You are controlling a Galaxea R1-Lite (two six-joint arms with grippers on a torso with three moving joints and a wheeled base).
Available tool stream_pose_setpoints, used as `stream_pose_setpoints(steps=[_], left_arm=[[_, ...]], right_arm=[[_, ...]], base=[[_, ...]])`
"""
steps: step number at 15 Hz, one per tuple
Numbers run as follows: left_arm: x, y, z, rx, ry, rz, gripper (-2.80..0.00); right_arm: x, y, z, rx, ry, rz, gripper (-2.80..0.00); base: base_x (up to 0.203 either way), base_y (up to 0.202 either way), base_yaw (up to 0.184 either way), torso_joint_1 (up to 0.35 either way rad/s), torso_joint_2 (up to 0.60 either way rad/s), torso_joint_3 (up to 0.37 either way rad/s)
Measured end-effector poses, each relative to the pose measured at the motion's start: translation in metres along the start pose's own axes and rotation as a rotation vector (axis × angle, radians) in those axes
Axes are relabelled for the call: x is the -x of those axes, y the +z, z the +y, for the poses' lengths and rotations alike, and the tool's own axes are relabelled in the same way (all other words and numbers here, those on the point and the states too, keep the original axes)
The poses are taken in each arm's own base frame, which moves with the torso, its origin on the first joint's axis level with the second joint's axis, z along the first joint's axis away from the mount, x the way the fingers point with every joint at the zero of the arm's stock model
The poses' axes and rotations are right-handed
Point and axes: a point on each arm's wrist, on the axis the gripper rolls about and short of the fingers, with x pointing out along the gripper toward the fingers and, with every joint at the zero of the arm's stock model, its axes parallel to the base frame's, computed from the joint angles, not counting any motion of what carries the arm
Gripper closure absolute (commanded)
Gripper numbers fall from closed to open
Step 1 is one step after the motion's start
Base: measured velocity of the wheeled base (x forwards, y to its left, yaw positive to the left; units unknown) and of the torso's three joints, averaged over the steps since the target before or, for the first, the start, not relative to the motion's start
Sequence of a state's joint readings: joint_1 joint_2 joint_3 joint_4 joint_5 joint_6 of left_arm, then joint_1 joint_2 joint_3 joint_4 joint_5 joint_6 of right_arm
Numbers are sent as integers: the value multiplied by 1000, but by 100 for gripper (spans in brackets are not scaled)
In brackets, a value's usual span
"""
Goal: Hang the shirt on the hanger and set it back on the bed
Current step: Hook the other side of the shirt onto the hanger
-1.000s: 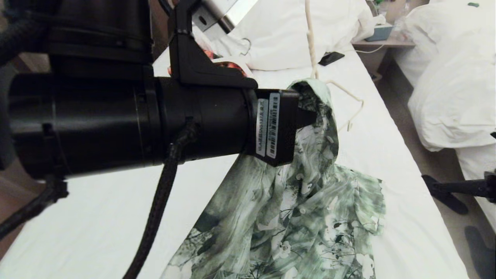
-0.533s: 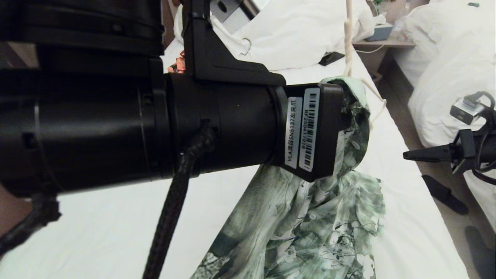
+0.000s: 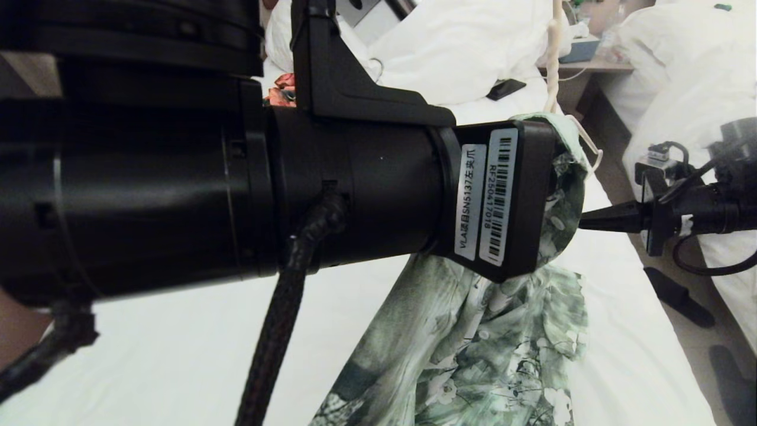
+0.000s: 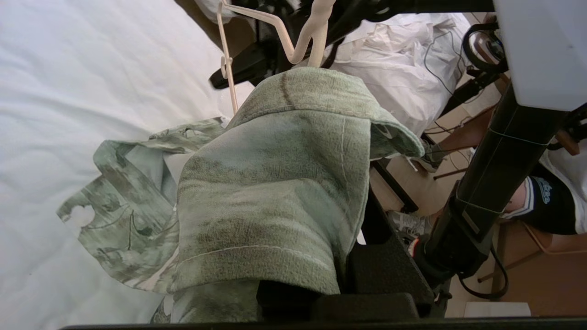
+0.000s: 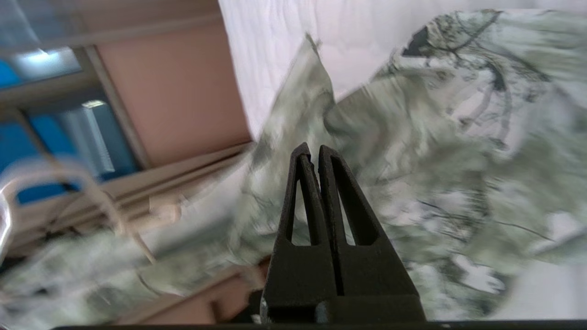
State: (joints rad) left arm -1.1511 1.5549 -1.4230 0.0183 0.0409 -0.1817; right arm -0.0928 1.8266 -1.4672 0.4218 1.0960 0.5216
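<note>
The green and white flowered shirt (image 3: 473,355) hangs from my left gripper (image 3: 535,189), which is raised over the bed (image 3: 148,367). The shirt's upper part (image 4: 275,183) drapes over the left fingers and hides the grip; only a black finger (image 4: 390,266) shows. The cream hanger (image 3: 553,53) stands upright out of the shirt's top, one arm (image 3: 586,145) sticking out bare. Its neck (image 4: 312,36) is seen past the fabric. The shirt's lower half lies on the sheet. My right gripper (image 3: 582,222) reaches in from the right, shut and empty (image 5: 313,149), its tips at the hanging shirt.
White pillows (image 3: 461,47) lie at the head of the bed, with a dark phone (image 3: 505,89) and an orange garment (image 3: 284,94) near them. A nightstand (image 3: 582,62) and a second bed heaped with white duvets (image 3: 692,118) stand to the right, across a narrow floor gap.
My left gripper has carried the shirt top and hanger to the right. My right gripper has come in from the right edge up to the hanging shirt.
</note>
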Motion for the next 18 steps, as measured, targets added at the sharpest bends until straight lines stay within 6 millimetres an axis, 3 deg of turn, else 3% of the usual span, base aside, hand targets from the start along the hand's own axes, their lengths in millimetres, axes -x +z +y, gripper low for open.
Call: stream_pose_setpoints(steps=[4, 8, 9, 18], left_arm=[[-3, 0, 0, -2, 2, 1, 0], [-5, 8, -2, -2, -3, -27, 0], [-6, 9, -2, -2, -3, -30, 0], [-7, 8, -2, 0, -1, -26, 0]], right_arm=[[-33, -1, -3, 1, 12, 87, 0], [-61, -10, 11, 42, -20, 117, 0], [-67, -12, 13, 51, -36, 104, -280], [-115, -29, 32, 86, -13, 13, -280]], base=[[0, 0, 0, 0, 0, 0], [0, 0, 0, 0, 0, 0], [0, 0, 0, 0, 0, 0], [0, 0, 0, 0, 0, 0]])
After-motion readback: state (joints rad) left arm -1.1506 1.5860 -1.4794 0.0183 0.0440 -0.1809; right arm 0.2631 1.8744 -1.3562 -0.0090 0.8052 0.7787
